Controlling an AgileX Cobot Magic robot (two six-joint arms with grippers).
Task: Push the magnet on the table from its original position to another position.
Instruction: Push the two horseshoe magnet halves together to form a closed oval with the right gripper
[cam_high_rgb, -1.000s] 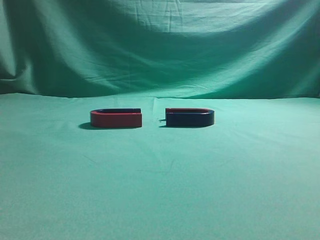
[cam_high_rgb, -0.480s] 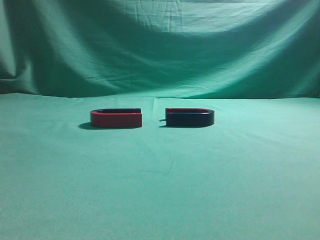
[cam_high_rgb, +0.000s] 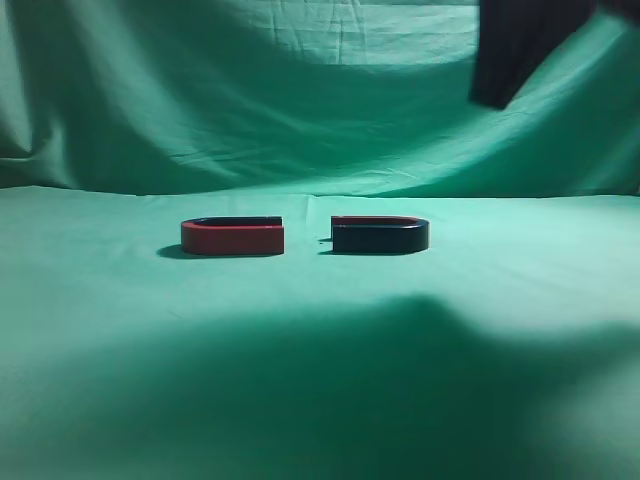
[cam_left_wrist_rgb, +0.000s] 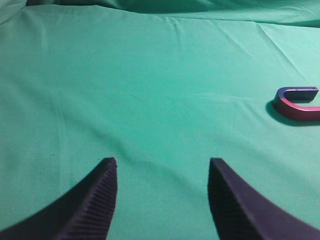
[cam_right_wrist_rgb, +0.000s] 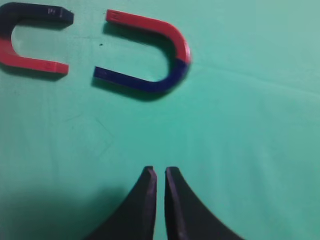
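The magnet (cam_high_rgb: 380, 236), dark-faced with a thin red upper rim, lies on the green table (cam_high_rgb: 120, 320) right of centre, its open end facing left. In the right wrist view the magnet (cam_right_wrist_rgb: 159, 80) has a blue near arm and a red far arm. My right gripper (cam_right_wrist_rgb: 160, 171) is shut and empty, hovering well short of the magnet. A dark part of my right arm (cam_high_rgb: 520, 45) hangs high at the top right of the exterior view. My left gripper (cam_left_wrist_rgb: 162, 162) is open and empty over bare cloth, far from the magnet.
A second U-shaped magnet with a red face and black rim (cam_high_rgb: 232, 238) lies just left of the task magnet, open ends facing each other across a small gap. It also shows in the right wrist view (cam_right_wrist_rgb: 30, 60) and the left wrist view (cam_left_wrist_rgb: 297, 104). A draped green backdrop (cam_high_rgb: 300, 100) closes the rear.
A dark part of my right arm has come into the exterior view at the top right. Its shadow now covers the front of the table. Both magnets stay in place.
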